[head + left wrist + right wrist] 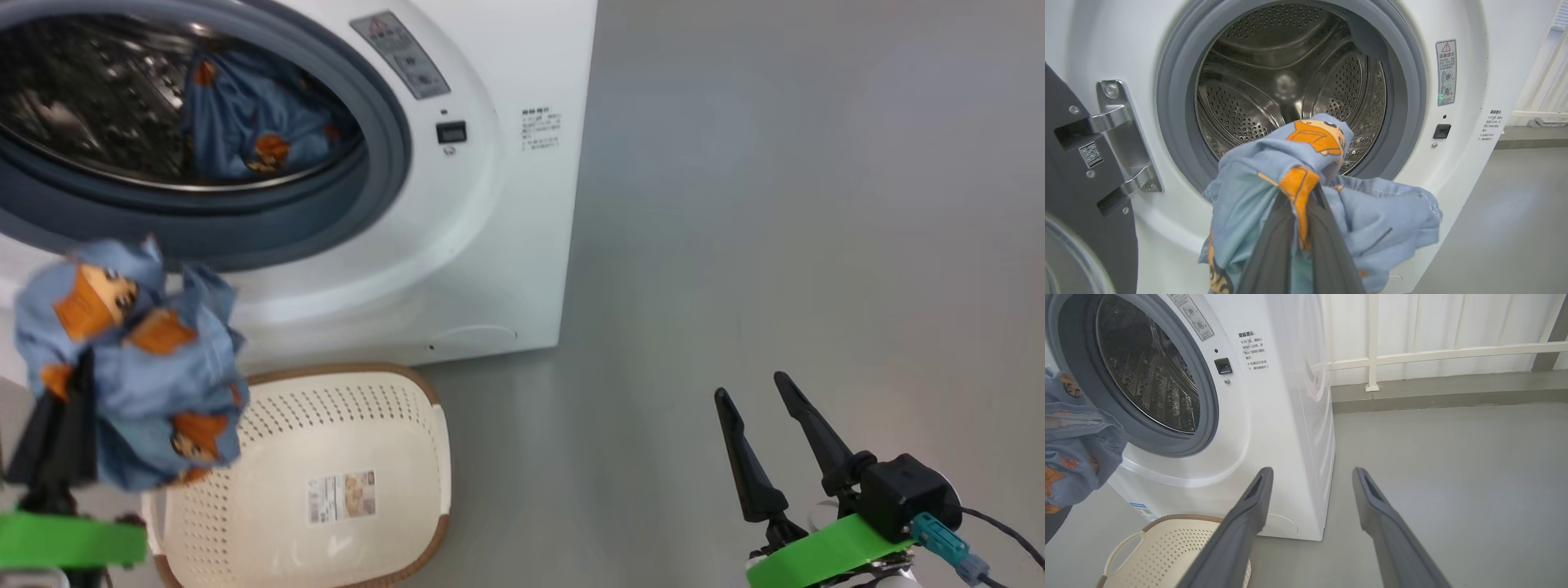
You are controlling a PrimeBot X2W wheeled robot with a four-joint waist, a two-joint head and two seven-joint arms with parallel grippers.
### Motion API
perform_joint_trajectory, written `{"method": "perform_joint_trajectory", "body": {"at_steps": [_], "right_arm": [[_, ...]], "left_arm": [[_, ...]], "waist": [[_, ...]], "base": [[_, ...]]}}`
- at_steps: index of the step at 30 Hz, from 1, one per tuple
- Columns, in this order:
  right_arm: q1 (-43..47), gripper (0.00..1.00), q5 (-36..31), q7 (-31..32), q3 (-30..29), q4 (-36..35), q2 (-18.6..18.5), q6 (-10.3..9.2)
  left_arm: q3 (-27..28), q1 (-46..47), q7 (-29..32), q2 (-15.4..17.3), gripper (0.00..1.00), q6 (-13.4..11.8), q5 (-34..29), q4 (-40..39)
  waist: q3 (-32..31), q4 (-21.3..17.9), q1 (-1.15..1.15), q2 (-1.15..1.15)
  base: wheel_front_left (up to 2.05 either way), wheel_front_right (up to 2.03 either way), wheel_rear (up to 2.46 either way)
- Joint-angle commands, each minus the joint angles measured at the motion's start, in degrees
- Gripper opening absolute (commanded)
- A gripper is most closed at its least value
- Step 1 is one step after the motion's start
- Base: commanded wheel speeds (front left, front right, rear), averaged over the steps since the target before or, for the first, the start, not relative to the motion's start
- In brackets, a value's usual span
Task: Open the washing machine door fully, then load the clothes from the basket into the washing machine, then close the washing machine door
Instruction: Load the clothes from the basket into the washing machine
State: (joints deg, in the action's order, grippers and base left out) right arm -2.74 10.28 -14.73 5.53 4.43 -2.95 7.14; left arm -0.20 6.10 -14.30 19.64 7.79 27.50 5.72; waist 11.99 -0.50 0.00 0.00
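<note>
My left gripper (75, 371) is shut on the clothes (131, 367), a light blue bundle with orange figures, held above the left end of the basket (367, 408) and just below the machine's opening. In the left wrist view the fingertips (1306, 192) pinch the clothes (1274, 163) in front of the steel drum (1274, 73). The washing machine door (1114, 245) stands swung open at the left on its hinge. Blue cloth shows inside the drum. My right gripper (751, 385) is open over bare floor, right of the washing machine (506, 204).
The basket (1163, 551) sits on the grey floor against the machine's front, showing a paper label on its bottom and no clothes. Open floor spreads to the right of the machine. A white railing and wall (1433, 355) run behind it.
</note>
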Motion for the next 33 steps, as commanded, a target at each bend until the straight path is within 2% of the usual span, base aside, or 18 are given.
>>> {"method": "perform_joint_trajectory", "body": {"at_steps": [1, 4, 10, 22, 33], "right_arm": [[-2.3, 1.0, -0.1, -0.3, 2.1, -1.8, 0.1, 0.35], [-2.8, 1.0, -0.2, -0.3, 2.7, -2.1, 0.1, 0.35], [-4.1, 1.0, 0.4, -0.3, 3.7, -2.9, 0.1, 0.35], [-4.5, 1.0, 1.0, -0.3, 4.7, -5.6, 0.1, 0.35], [-6.1, 1.0, 2.0, -0.3, 6.3, -8.7, 0.1, 0.35]], "left_arm": [[2.0, 4.0, -0.7, 3.1, 0.0, -0.3, 0.5, -0.9], [2.4, 6.4, -0.7, 4.3, 0.0, -0.3, 1.1, -0.8], [1.0, 11.5, -0.7, 8.7, 0.0, -0.3, 2.2, -0.3], [-1.6, 23.0, -0.7, 14.7, 0.0, -0.3, 5.5, 4.9], [-6.7, 37.7, -0.7, 23.4, 0.0, -0.3, 11.3, 11.9]], "waist": [[3.5, -1.2, 0.0, 0.0], [4.8, -1.9, 0.0, 0.0], [7.9, -4.1, 0.0, 0.0], [13.9, -7.4, 0.0, 0.0], [23.2, -9.2, 0.0, 0.0]], "base": [[0.0, 0.0, 0.0], [0.0, 0.0, 0.0], [0.0, 0.0, 0.0], [0.0, 0.0, 0.0], [0.0, 0.0, 0.0]]}}
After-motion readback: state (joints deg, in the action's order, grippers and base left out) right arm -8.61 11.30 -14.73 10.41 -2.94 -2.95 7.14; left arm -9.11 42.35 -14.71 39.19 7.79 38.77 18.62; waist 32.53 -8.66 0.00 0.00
